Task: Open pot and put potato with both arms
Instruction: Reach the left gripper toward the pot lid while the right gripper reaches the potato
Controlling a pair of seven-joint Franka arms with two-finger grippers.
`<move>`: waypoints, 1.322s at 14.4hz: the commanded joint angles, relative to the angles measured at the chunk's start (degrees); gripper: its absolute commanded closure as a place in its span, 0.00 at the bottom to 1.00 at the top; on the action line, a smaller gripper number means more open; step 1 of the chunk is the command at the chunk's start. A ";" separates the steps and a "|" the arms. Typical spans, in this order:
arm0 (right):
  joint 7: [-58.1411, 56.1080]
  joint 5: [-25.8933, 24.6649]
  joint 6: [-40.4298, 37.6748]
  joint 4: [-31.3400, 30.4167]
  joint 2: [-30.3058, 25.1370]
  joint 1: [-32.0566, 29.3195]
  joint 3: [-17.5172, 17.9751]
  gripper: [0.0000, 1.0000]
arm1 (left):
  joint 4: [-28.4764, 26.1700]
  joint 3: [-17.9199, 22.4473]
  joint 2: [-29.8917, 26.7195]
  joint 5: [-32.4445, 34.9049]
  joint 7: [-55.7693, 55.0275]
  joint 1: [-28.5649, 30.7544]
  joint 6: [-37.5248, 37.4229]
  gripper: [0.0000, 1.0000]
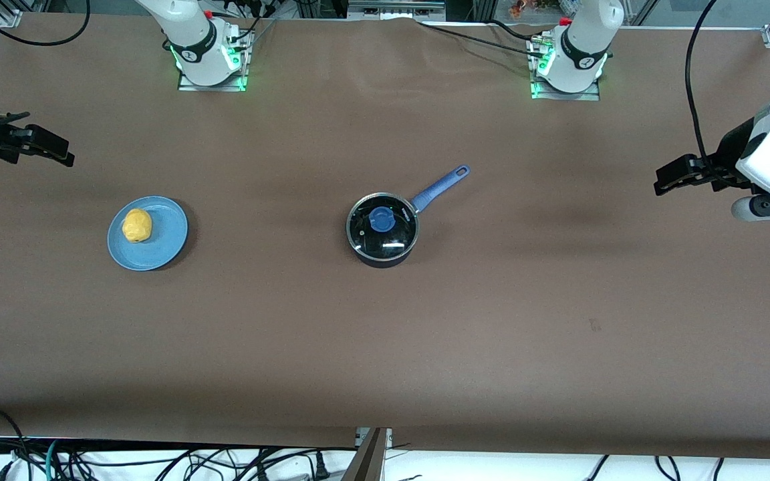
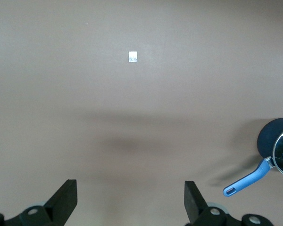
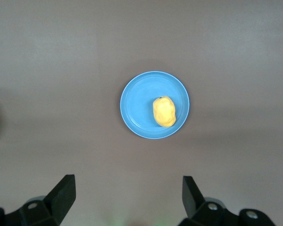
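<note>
The pot (image 1: 383, 230) sits near the middle of the brown tabletop (image 1: 385, 347), its glass lid (image 1: 382, 225) on and the blue knob (image 1: 380, 219) at the lid's centre. Its long blue handle (image 1: 440, 188) points away from the front camera and toward the left arm's end of the tabletop. White lettering runs along the lid's rim; in the left wrist view it looks like a brand name, perhaps "KONKA", though I can't read it with certainty.

The potato (image 1: 136, 226) lies on a light-blue plate (image 1: 166, 244) toward the right arm's end of the tabletop, well apart from the pot. It rests off-centre on the plate.

The left pincer (image 1: 667, 180) hangs over the bare tabletop at the left arm's end, its two fingers (image 2: 65, 200) spread wide and holding nothing. A small white tag (image 2: 133, 57) lies on the tabletop in its wrist view; whatever is printed there is too small to read.

The right pincer (image 1: 57, 152) hangs at the tabletop's edge at the right arm's end. Its fingers (image 3: 63, 193) are spread wide too, empty, with plate and potato showing between them in its wrist view.
</note>
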 commanded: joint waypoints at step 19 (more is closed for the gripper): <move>-10.03 -4.89 9.27 -5.47 12.76 -0.78 -3.30 0.00 | -0.14 -6.24 20.94 -0.18 -35.12 -26.17 28.21 0.00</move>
